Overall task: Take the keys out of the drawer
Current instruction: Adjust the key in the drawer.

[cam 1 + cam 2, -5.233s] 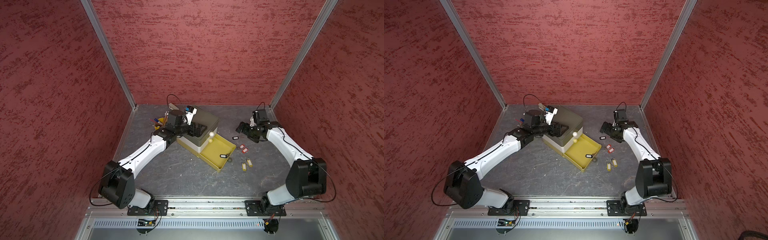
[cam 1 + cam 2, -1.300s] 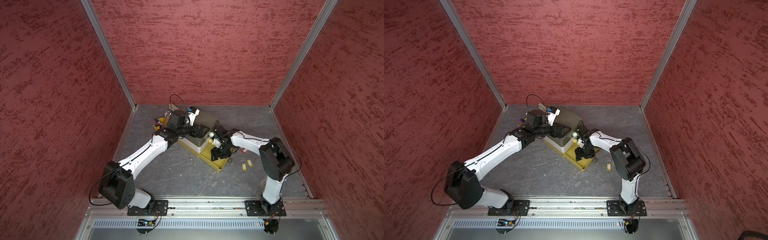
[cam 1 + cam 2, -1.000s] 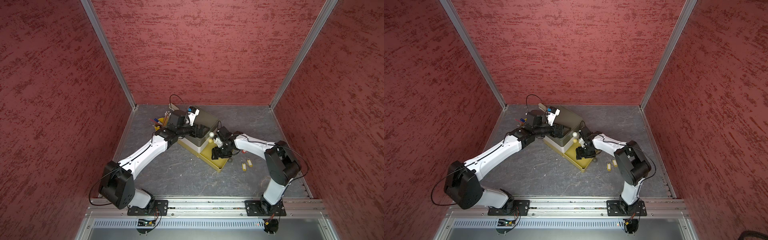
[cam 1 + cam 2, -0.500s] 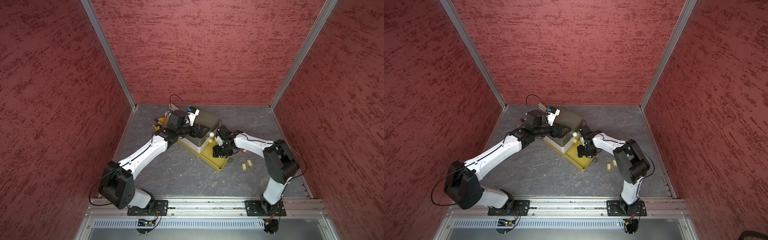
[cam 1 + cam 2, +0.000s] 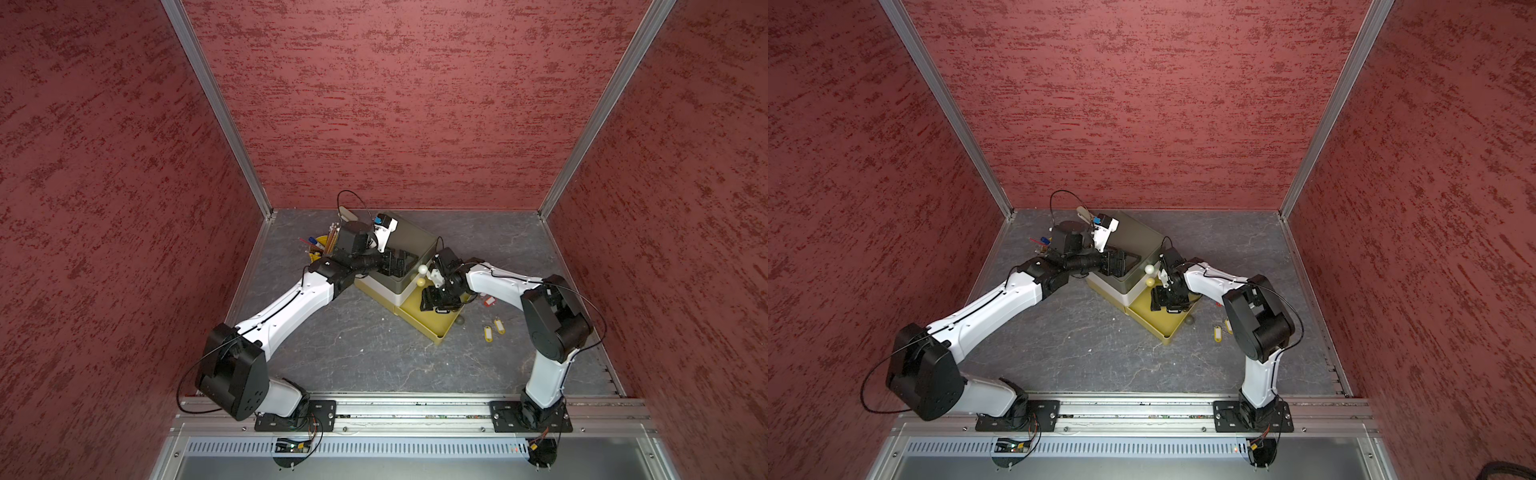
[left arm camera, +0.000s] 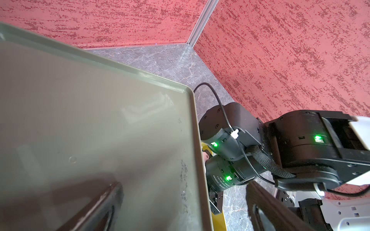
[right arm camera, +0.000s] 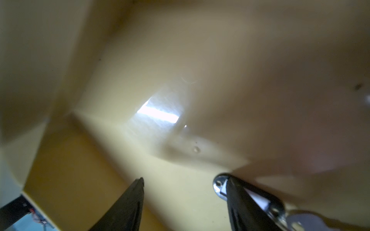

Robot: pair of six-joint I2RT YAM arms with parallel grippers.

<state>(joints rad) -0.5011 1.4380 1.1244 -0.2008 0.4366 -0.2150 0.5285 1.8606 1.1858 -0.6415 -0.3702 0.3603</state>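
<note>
The grey box (image 5: 409, 237) is being pressed from above by the left pincer (image 5: 392, 264), which is being held wide open with nothing in it. In the left wrist view one finger (image 6: 100, 202) is lying flat on the box top, and the other is hanging past the box edge. This is likely being done so that the box is not being pushed about while the yellow drawer (image 5: 432, 332) is being searched. The drawer is standing pulled out toward the near right, and the right pincer (image 7: 184, 179) is being held down inside it, tips first, about half open, with nothing gripped between its jaws. One key (image 7: 264, 199) with a tag is lying on the drawer floor. One finger is being held right over the tag, with the end away from the ring showing in the gap, and whether it is being touched cannot be told. The jaws are likely being kept apart so that the small flat tag can be taken between them. More keys are lying out on the counter (image 5: 374, 353) to the right of the drawer: the yellow-tag keys (image 5: 488, 333) side by side, and a red-tag key (image 5: 489, 301) a bit farther back.
</note>
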